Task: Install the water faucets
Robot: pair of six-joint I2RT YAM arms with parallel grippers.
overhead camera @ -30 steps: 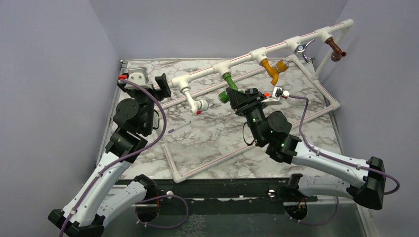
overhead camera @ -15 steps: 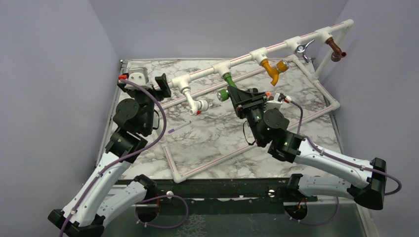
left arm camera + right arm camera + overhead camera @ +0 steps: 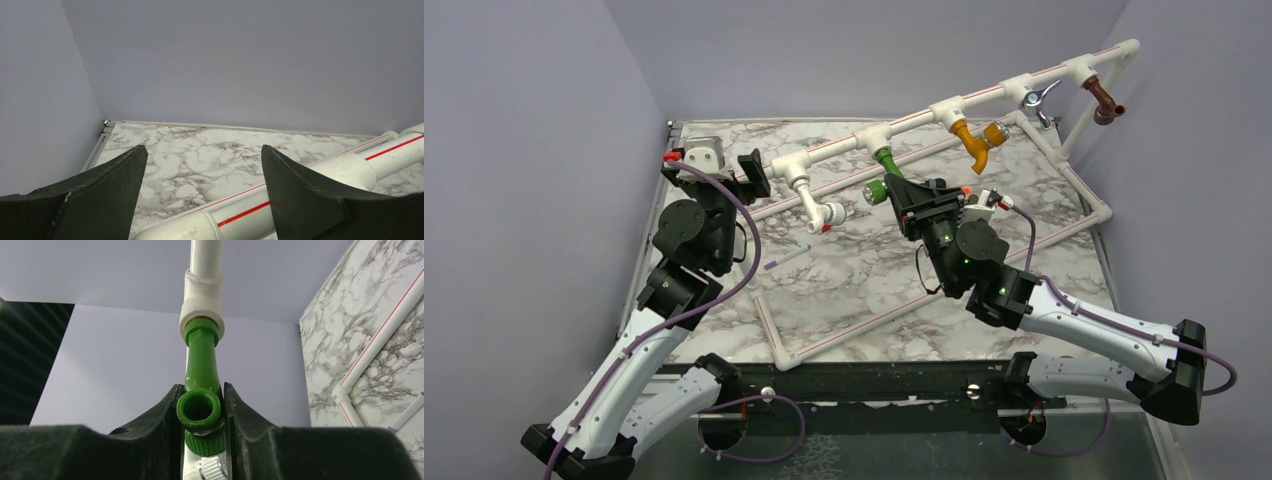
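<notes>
Green faucet (image 3: 201,360), centre frame, is sitting in the white tee (image 3: 202,295). The right gripper (image 3: 200,405) is clamping its spout, possibly mid-thread. Left gripper (image 3: 202,165) is hanging agape, holding nothing. Other faucets (image 3: 975,140), upper right, are looking mounted.

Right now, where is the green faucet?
Top view, centre: the green faucet hangs from the white pipe frame, between the white faucet and the yellow faucet, clamped by the right gripper.
</notes>
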